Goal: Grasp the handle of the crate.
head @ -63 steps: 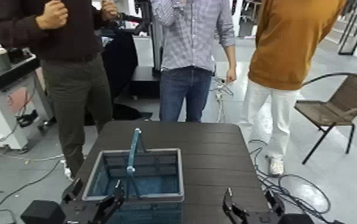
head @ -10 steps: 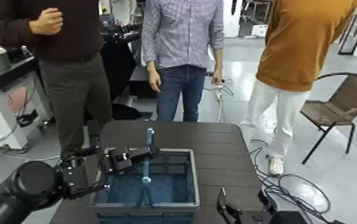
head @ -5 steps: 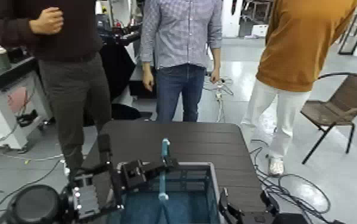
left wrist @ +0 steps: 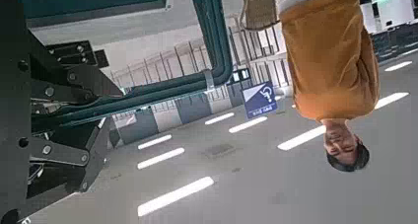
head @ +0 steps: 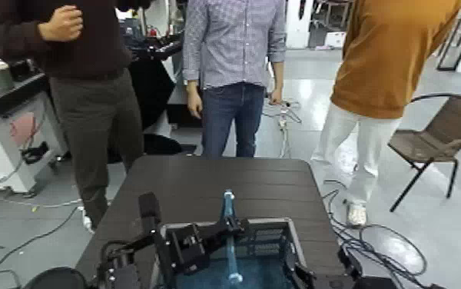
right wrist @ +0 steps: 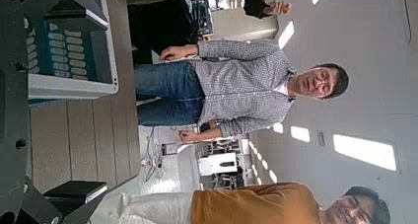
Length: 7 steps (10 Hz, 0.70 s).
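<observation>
Crate [head: 268, 230]: near edge of counter [head: 203, 184], before the robot.
Handle [head: 229, 230]: upright, bar running away from the robot.
Left gripper [head: 230, 223]: at the handle, seemingly clenched on it.
Right gripper [head: 299, 275]: beside the crate, farther from the handle, fingers spread, idle.

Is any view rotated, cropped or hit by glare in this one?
Head view: upright; the bottom edge cuts off the crate, left gripper on the handle, right gripper parked low. Left wrist view: upside down, bright ceiling light strips. Right wrist view: turned sideways, so the people lie horizontally.
</observation>
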Available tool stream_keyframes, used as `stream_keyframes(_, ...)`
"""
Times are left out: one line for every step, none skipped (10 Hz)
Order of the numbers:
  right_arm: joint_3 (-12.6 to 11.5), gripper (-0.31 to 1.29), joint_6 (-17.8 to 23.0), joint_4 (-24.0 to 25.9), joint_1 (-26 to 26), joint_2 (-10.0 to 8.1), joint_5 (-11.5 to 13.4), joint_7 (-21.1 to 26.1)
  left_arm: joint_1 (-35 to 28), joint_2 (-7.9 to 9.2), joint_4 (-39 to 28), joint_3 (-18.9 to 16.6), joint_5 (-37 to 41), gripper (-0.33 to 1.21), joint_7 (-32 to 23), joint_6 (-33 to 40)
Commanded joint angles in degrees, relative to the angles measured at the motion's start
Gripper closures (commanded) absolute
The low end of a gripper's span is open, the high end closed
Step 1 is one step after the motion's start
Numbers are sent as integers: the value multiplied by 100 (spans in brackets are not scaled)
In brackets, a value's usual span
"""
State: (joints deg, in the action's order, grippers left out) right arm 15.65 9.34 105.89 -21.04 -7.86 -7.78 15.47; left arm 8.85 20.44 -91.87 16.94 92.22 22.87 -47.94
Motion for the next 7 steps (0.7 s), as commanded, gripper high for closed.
stream_keyframes(17, 16, -38, 19, 4, -5, 40, -9, 11, 21, 2, 73, 130, 119, -11, -111)
stream_keyframes(17, 16, -47, 10, 13, -5, 31, -18, 46, 39, 20, 117, 165, 119, -11, -120)
stream_keyframes(17, 16, -55, 1, 13, 3, 31, -18, 64, 48, 20, 143, 174, 119, -11, -120)
stream_keyframes(17, 16, -55, 1, 21, 3, 31, -44, 90, 65, 28, 152, 191, 119, -11, -128)
stream_keyframes(17, 16, -64, -7, 21, 12, 31, -62, 108, 74, 37, 178, 209, 119, -11, -137)
stream_keyframes(8, 16, -91, -7, 30, 12, 40, -106, 108, 83, 55, 187, 209, 119, -2, -155)
stream_keyframes(-18, 16, -161, 1, 39, 21, 84, -150, 134, 92, 64, 213, 218, 119, 7, -155)
